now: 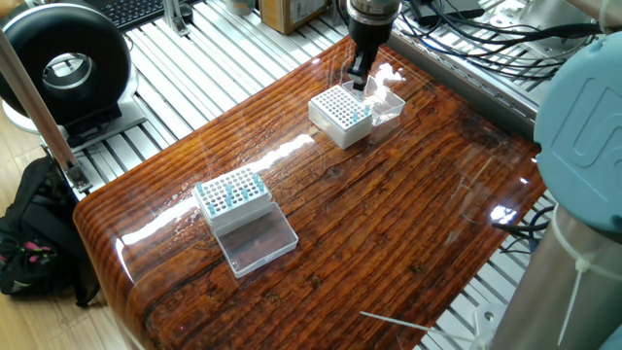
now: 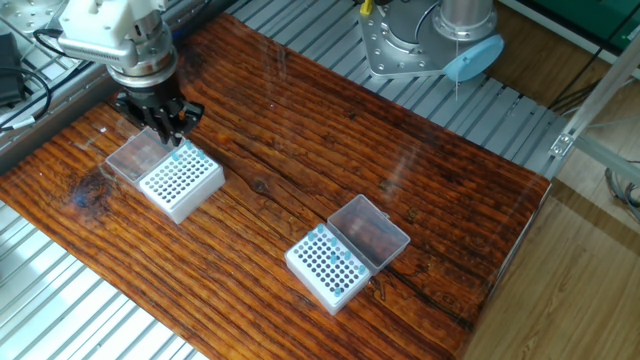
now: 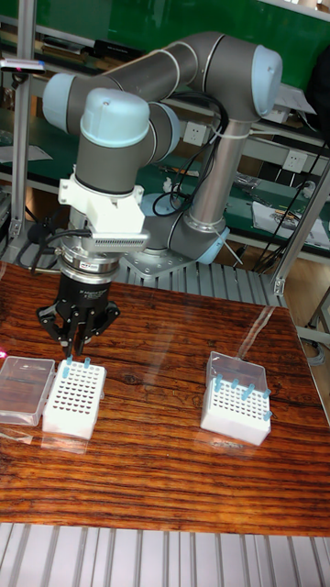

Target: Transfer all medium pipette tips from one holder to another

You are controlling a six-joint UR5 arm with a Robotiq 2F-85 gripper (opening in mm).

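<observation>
My gripper (image 1: 359, 82) (image 2: 171, 139) (image 3: 71, 352) hangs over the back corner of a white grid holder (image 1: 338, 114) (image 2: 180, 178) (image 3: 75, 400). Its fingers are pinched together on a thin pale-blue medium pipette tip (image 3: 66, 367), whose lower end sits at that corner's holes. A few more blue tips (image 1: 362, 115) stand along that edge. The other holder (image 1: 231, 192) (image 2: 328, 265) (image 3: 236, 404) stands apart on the table with several blue tips (image 3: 240, 387) sticking up from it.
Each holder has its clear lid lying open beside it (image 1: 255, 239) (image 2: 135, 155) (image 3: 24, 389). The wooden table (image 1: 408, 214) ends in aluminium rails. A black round device (image 1: 66, 66) stands off the table's far side. The arm's base (image 2: 440, 40) stands behind the table.
</observation>
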